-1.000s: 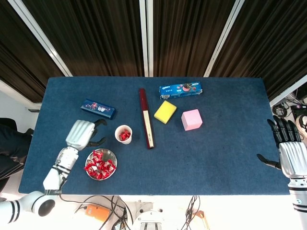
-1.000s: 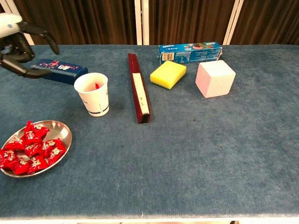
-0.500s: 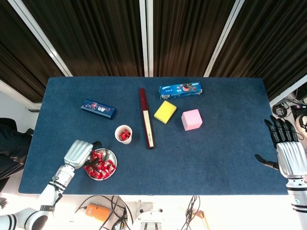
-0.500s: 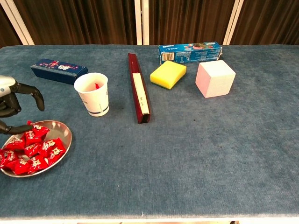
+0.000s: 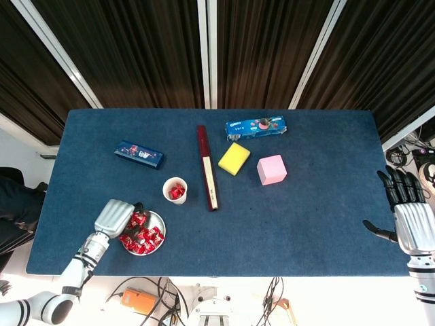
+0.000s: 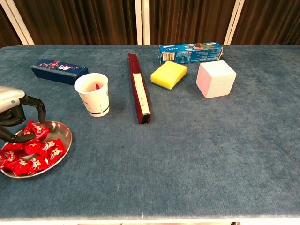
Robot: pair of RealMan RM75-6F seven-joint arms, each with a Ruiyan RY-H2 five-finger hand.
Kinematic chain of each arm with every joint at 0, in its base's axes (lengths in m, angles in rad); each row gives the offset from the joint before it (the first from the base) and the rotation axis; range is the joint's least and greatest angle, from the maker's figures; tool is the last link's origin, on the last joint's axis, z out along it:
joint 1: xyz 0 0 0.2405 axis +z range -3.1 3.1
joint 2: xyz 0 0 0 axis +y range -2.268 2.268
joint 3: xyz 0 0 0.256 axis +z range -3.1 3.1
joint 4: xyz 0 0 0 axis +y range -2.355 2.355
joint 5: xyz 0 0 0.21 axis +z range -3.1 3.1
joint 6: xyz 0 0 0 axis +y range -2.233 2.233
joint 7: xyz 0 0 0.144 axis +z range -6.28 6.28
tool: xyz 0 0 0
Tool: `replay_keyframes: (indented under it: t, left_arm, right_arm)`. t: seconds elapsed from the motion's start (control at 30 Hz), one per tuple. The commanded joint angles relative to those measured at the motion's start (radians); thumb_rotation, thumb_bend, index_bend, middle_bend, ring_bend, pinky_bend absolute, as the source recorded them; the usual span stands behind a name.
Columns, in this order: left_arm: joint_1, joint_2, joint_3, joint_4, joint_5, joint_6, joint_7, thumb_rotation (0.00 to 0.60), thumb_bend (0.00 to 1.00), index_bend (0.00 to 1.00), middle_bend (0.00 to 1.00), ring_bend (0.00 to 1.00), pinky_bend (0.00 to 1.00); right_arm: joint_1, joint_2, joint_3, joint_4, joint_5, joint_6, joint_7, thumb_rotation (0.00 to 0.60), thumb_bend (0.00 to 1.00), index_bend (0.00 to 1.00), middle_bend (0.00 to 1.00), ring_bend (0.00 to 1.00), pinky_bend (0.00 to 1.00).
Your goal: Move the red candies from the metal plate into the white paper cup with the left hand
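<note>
Our left hand (image 6: 13,115) curled over the red candies (image 6: 32,151) on the metal plate (image 6: 64,133); whether it gripped one, we could not tell. A glancing pinch risked scattering candies short of the white paper cup (image 6: 93,94).

I count one metal plate (image 6: 65,132), one white paper cup (image 6: 93,94), maybe nine red candies (image 6: 35,152) heaped there, two hands.
</note>
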Motion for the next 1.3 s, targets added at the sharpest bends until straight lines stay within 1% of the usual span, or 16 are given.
replay_keyframes:
  t: [0.03, 0.33, 0.43, 0.6, 0.7, 0.8, 0.9, 1.0, 1.1, 1.23, 1.3]
  left_arm:
    - [0.001, 0.002, -0.001, 0.0, -0.009, -0.007, 0.01, 0.6, 0.23, 0.45, 0.97, 0.86, 0.75]
    - [0.003, -0.006, 0.0, 0.018, -0.017, -0.022, 0.018, 0.6, 0.27, 0.48, 0.97, 0.86, 0.75]
    - [0.004, -0.012, 0.0, 0.026, -0.015, -0.024, 0.009, 0.6, 0.29, 0.51, 0.97, 0.86, 0.75]
    - [0.004, -0.013, 0.0, 0.031, -0.011, -0.033, -0.009, 0.6, 0.36, 0.57, 0.97, 0.86, 0.75]
    - [0.01, -0.003, -0.005, 0.012, -0.001, -0.02, -0.039, 0.6, 0.37, 0.58, 0.97, 0.86, 0.75]
    - [0.016, 0.024, -0.015, -0.026, 0.025, 0.004, -0.098, 0.599, 0.38, 0.58, 0.97, 0.86, 0.75]
    - [0.016, 0.051, -0.031, -0.059, 0.054, 0.031, -0.141, 0.598, 0.38, 0.58, 0.97, 0.86, 0.75]
    - [0.007, 0.075, -0.059, -0.093, 0.072, 0.048, -0.189, 0.596, 0.39, 0.58, 0.97, 0.86, 0.75]
    - [-0.02, 0.087, -0.103, -0.116, 0.08, 0.051, -0.221, 0.596, 0.38, 0.58, 0.97, 0.86, 0.75]
    - [-0.087, 0.074, -0.171, -0.119, 0.058, 0.003, -0.237, 0.596, 0.38, 0.58, 0.97, 0.86, 0.75]
    - [-0.117, 0.064, -0.194, -0.109, 0.043, -0.023, -0.22, 0.596, 0.38, 0.58, 0.97, 0.86, 0.75]
  right_arm:
    - [-0.001, 0.0, 0.0, 0.0, 0.001, 0.0, 0.0, 0.6, 0.16, 0.0, 0.06, 0.0, 0.0]
    - [-0.001, -0.001, 0.0, -0.001, 0.003, -0.001, 0.0, 0.6, 0.16, 0.0, 0.06, 0.0, 0.0]
    - [-0.003, 0.0, 0.0, -0.001, 0.004, 0.001, 0.0, 0.6, 0.16, 0.0, 0.06, 0.0, 0.01]
    - [-0.003, 0.0, 0.0, -0.001, 0.004, 0.002, 0.002, 0.6, 0.16, 0.0, 0.06, 0.0, 0.01]
    - [-0.004, -0.001, 0.001, -0.001, 0.004, 0.003, 0.003, 0.6, 0.16, 0.0, 0.06, 0.0, 0.01]
    - [-0.003, -0.002, 0.0, 0.002, 0.001, 0.003, 0.005, 0.6, 0.16, 0.0, 0.06, 0.0, 0.01]
    - [-0.002, -0.004, 0.0, 0.003, -0.002, 0.003, 0.008, 0.6, 0.16, 0.0, 0.06, 0.0, 0.01]
    - [-0.003, -0.003, -0.001, 0.004, -0.005, 0.006, 0.01, 0.6, 0.16, 0.0, 0.06, 0.0, 0.01]
    - [-0.004, -0.003, -0.001, 0.008, -0.007, 0.008, 0.012, 0.6, 0.16, 0.0, 0.06, 0.0, 0.01]
    - [-0.004, -0.005, -0.002, 0.016, -0.005, 0.005, 0.023, 0.6, 0.16, 0.0, 0.06, 0.0, 0.01]
    - [-0.005, -0.005, -0.003, 0.021, -0.003, 0.005, 0.029, 0.6, 0.16, 0.0, 0.06, 0.0, 0.01]
